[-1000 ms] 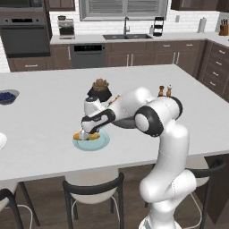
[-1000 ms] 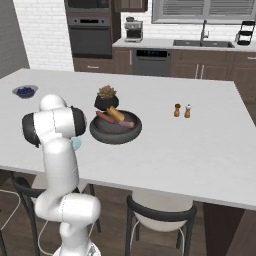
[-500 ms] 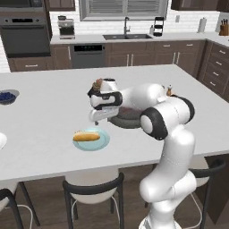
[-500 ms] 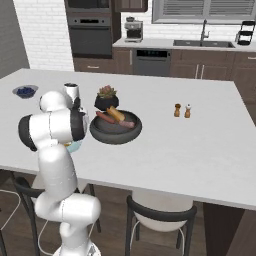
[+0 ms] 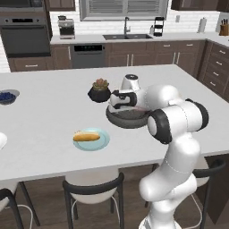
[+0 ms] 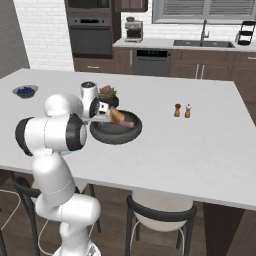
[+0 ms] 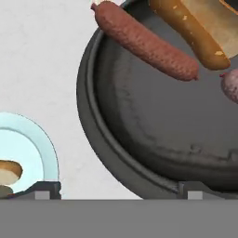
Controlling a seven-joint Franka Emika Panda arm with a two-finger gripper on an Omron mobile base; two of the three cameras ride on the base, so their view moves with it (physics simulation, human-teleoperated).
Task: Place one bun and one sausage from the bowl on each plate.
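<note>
Bowl [image 5: 127, 120] on white island counter [image 5: 49, 112]

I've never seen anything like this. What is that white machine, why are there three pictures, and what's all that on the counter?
It is a robot arm on a wheeled base, in a computer-drawn kitchen. Two pictures come from cameras on the base, behind the arm on either side. The third comes from a camera on its hand, looking down past the tool.

On the counter sits a dark bowl with a bun and sausages in it. Beside it a blue-green plate already has a bun on it. There are also a potted plant, a small bowl of berries and two shakers.

The tool hovers over the bowl. Its tips look spread apart with nothing between them, so it holds nothing. It probably means to fetch a sausage next.
</note>
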